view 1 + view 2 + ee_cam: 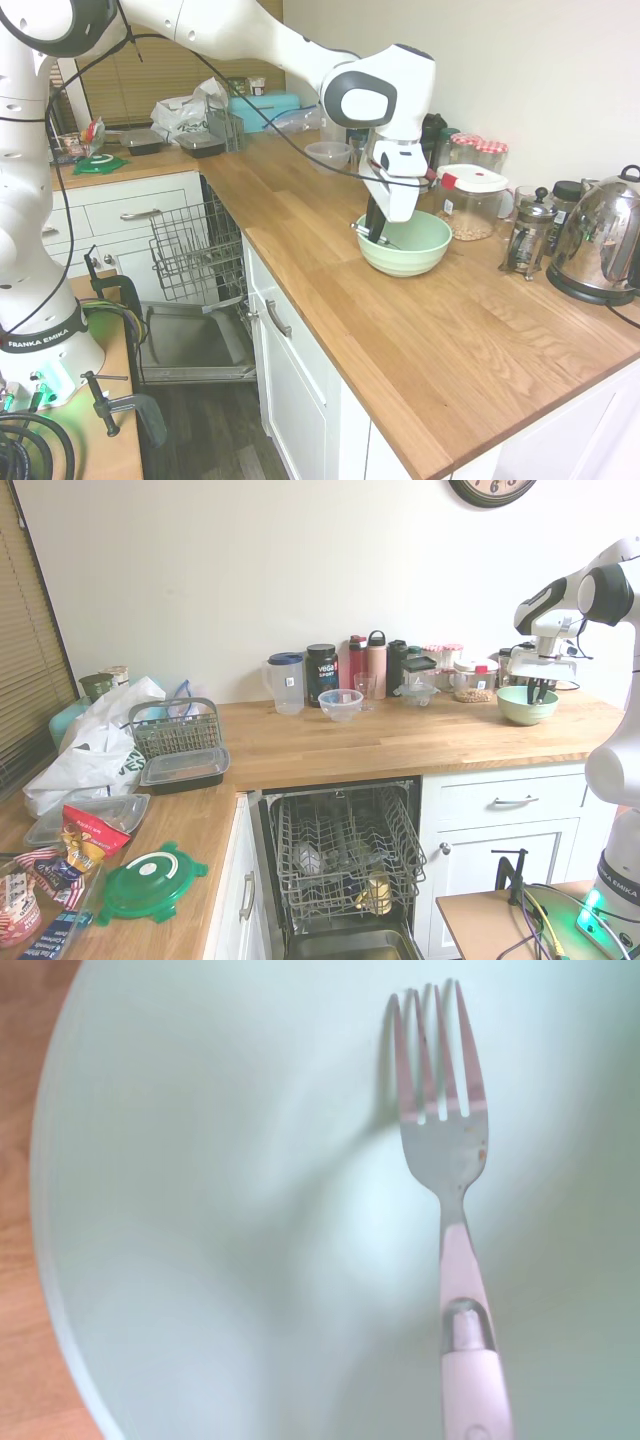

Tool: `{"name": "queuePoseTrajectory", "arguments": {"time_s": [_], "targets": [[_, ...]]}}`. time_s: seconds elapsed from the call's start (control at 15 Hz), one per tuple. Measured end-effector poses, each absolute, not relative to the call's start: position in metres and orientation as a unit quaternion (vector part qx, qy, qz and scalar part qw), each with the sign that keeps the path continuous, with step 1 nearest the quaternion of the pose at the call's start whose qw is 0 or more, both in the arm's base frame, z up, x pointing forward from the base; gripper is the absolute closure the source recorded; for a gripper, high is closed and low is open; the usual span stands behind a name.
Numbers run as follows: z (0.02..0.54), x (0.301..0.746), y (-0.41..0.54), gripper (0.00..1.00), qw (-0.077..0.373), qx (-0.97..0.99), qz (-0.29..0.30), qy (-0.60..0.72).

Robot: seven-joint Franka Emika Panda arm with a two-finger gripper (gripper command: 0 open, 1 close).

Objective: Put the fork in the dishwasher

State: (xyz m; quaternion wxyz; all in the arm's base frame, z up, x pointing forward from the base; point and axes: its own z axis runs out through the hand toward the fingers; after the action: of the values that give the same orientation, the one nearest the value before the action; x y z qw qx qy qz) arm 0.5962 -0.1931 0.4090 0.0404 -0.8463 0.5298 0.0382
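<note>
Tool (374, 231) over mint-green bowl (412, 256) on wooden worktop (400, 330), at the rim nearest the dishwasher side; fingers dark and close together, open or shut not to be told from either outside view. Fork (447, 1160) lying inside the bowl, tines against the pale inner wall, handle running to the wrist picture's lower edge; a sliver of metal poking over the rim beside the tool in the first exterior view. Dishwasher (345, 865) open under the worktop, wire rack (195, 250) pulled out, well apart from the bowl.
</note>
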Motion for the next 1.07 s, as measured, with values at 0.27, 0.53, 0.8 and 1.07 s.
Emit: {"name": "queuePoseTrajectory", "arguments": {"time_s": [0.27, 0.53, 0.8, 1.07], "targets": [[0.446, 0.568, -0.192, 1.00, 0.057, -0.844, 0.006, 0.534], [0.501, 0.514, -0.169, 1.00, 0.066, -0.845, -0.058, 0.527], [0.531, 0.462, -0.110, 1.00, 0.059, -0.854, -0.141, 0.498], [0.537, 0.405, 0.002, 1.00, 0.027, -0.860, -0.202, 0.469]]}}
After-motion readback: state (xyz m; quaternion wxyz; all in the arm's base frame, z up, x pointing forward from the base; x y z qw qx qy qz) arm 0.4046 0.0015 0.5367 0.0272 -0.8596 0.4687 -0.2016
